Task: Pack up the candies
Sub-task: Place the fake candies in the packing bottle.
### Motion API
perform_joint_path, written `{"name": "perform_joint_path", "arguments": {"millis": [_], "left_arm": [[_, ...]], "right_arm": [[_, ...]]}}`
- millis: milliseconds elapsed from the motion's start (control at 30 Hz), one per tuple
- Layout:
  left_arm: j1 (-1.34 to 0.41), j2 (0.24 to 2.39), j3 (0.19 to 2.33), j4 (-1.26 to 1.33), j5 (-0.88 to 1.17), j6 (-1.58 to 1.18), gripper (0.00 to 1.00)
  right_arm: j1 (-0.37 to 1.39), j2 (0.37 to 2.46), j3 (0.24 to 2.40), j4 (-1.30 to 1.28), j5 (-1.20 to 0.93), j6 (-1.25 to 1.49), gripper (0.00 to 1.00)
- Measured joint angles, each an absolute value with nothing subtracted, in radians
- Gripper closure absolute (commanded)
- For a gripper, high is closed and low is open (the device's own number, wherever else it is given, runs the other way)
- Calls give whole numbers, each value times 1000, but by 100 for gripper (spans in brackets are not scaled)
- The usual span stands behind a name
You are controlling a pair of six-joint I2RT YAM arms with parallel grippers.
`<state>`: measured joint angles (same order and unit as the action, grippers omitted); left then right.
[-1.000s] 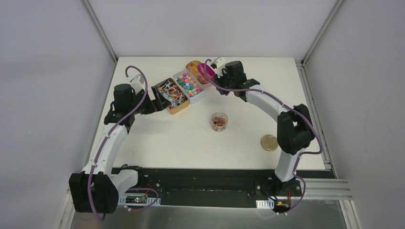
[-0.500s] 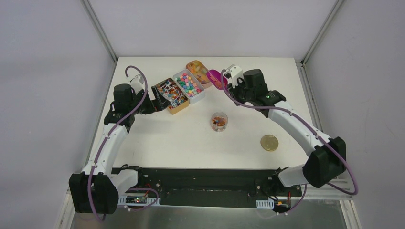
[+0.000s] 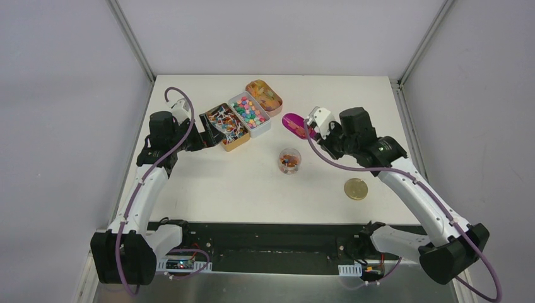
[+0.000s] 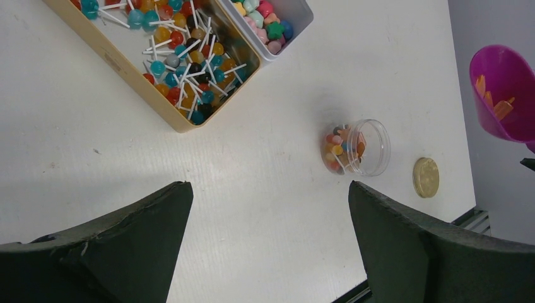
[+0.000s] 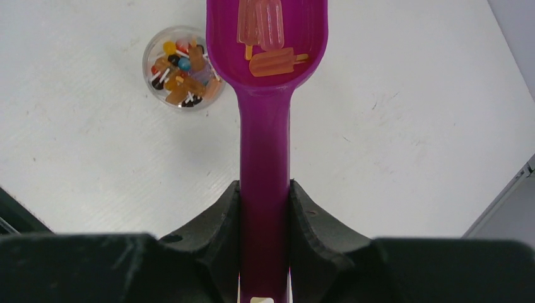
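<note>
The candies lie in three tins at the back: small lollipops with white sticks, in mixed red, blue and orange, in a tan tin [image 3: 225, 126] [image 4: 183, 69], pastel sweets in a white tin [image 3: 248, 113] [image 4: 272, 19], and orange ones in an orange tin [image 3: 264, 95]. A clear jar [image 3: 289, 160] [image 4: 356, 148] [image 5: 183, 66] holds mixed candies. My right gripper [image 3: 313, 131] [image 5: 265, 189] is shut on the handle of a magenta scoop [image 3: 291, 122] [image 5: 265, 126]. The scoop carries a few orange lolly-shaped candies [image 5: 265, 31], above the table just right of and beyond the jar. My left gripper [image 3: 200, 136] [image 4: 271, 189] is open and empty beside the tan tin.
A gold lid [image 3: 356, 189] [image 4: 426, 177] lies flat on the table to the right of the jar and nearer to me. The scoop's bowl also shows at the right edge of the left wrist view [image 4: 505, 95].
My right arm has drawn the scoop back from the orange tin, rightward and nearer, to a spot near the jar. The left arm has not moved.
</note>
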<state>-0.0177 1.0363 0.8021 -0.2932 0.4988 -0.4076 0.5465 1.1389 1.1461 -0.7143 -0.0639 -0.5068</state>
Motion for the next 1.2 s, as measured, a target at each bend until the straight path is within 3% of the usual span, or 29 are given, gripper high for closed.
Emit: {"name": "perform_joint_path", "arguments": {"millis": [567, 1200], "left_arm": [[-18, 1031, 802, -293, 499, -408, 1], [-18, 1030, 802, -293, 499, -408, 1]], "right_arm": [[612, 1086, 1131, -971, 50, -680, 100], [769, 1221, 1140, -1085, 256, -690, 100]]}}
